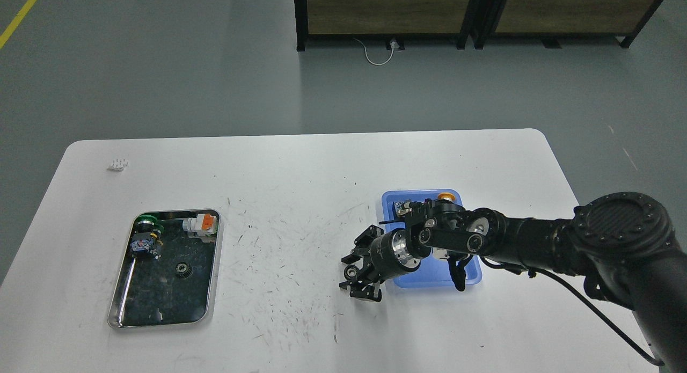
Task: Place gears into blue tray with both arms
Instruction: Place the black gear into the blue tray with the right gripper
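**Black gear remains in the metal tray**

Black and toothed, one gear (184, 269) lies on the dark bottom of the metal tray (121, 308), beside the push-button switches (199, 224). The blue tray (390, 200) sits well apart. The right gripper (358, 280) hangs just left of it; whether its jaws hold anything cannot be told. Judged next: move right, over the blue tray. The left arm is out of view.

A white table (300, 174) carries a metal tray (212, 287) holding a green-capped switch (145, 222) and an orange-capped switch (201, 224). A small white object (117, 164) lies near its far left corner. Wooden cabinets (386, 8) stand behind.
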{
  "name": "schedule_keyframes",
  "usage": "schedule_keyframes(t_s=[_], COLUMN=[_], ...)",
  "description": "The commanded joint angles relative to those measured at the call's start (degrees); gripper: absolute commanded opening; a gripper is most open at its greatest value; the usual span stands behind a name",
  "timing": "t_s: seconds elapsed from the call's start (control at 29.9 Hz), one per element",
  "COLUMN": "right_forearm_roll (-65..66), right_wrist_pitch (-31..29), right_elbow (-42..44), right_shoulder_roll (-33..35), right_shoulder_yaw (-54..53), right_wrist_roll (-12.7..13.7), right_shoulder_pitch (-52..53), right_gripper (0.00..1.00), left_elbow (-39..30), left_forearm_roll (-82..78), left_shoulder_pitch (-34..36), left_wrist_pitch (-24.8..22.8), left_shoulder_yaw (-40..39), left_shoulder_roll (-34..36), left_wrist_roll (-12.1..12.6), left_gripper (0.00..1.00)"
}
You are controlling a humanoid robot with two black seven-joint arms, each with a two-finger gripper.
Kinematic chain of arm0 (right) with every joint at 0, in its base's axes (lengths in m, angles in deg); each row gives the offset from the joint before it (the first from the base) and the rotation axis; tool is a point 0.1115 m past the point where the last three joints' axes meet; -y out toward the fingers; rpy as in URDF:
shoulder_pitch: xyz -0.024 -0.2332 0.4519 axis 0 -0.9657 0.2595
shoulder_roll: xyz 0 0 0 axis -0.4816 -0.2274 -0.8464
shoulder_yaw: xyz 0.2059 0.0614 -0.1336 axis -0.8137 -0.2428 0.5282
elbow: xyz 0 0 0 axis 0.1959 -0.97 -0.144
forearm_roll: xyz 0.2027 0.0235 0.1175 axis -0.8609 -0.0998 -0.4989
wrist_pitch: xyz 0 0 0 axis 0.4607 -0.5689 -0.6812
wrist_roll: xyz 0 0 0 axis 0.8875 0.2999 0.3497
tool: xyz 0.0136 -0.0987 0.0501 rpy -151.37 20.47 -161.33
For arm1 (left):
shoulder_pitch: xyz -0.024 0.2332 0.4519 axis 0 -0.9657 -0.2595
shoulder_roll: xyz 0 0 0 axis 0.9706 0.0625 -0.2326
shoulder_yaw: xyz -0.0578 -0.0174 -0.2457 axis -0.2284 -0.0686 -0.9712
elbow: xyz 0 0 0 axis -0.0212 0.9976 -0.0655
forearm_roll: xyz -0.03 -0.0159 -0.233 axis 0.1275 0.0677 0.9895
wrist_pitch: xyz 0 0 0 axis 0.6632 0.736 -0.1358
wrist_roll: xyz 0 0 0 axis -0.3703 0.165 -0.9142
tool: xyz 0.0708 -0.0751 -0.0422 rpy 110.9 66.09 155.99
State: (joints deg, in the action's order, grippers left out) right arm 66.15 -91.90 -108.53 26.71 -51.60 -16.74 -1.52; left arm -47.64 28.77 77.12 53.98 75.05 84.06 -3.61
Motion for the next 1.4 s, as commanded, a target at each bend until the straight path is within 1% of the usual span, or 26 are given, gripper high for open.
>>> schedule_keyframes(t_s=[0.0,0.13,0.27,0.37,0.53,0.63,0.9,1.14,1.24,1.37], right_forearm_roll=[0.0,0.1,0.1,0.1,0.1,-0.2,0.3,2.7,4.0,5.0], right_wrist_pitch=[-0.9,-1.3,-2.5,-2.6,-2.7,-3.0,-3.5,-4.7,-4.9,-4.9], right_elbow=[-0.1,-0.1,-0.2,-0.3,-1.4,-2.4,-8.0,-11.5,-11.5,-11.4], right_shoulder_roll=[0.2,0.4,1.0,1.3,3.5,6.1,17.1,25.8,27.9,28.6], right_shoulder_yaw=[0.0,-0.1,-0.4,-0.6,-3.5,-5.1,-5.6,-5.2,-5.2,-5.6], right_wrist_roll=[0.1,0.2,0.2,0.1,0.0,-0.1,-0.3,-0.4,-0.4,-0.4], right_shoulder_pitch=[0.0,0.1,0.2,0.2,1.5,3.4,4.5,2.2,0.4,-1.9], right_gripper=[0.43,0.36,0.25,0.22,0.21,0.21,0.21,0.21,0.21,0.22], left_elbow=[0.0,0.0,0.1,0.2,0.3,0.3,0.3,0.2,0.2,0.3], left_forearm_roll=[0.0,-0.1,-0.1,-0.2,-0.4,-0.4,-0.4,-0.3,-0.4,-0.4], left_shoulder_pitch=[-0.1,0.0,-0.1,-0.1,-0.3,-0.3,-0.3,-0.2,-0.1,-0.1], left_wrist_pitch=[0.0,0.0,0.0,0.0,0.1,0.1,0.0,0.0,0.0,0.0], left_shoulder_yaw=[0.0,0.0,0.1,0.1,0.1,0.1,0.1,0.1,0.1,0.1], left_shoulder_roll=[0.1,0.1,0.2,0.3,0.3,0.3,0.3,0.2,0.2,0.2], left_wrist_roll=[0.0,0.0,0.1,0.1,0.0,0.0,0.0,0.0,0.1,0.0], left_gripper=[0.98,0.98,0.98,0.98,0.98,0.98,0.98,0.98,0.98,0.98])
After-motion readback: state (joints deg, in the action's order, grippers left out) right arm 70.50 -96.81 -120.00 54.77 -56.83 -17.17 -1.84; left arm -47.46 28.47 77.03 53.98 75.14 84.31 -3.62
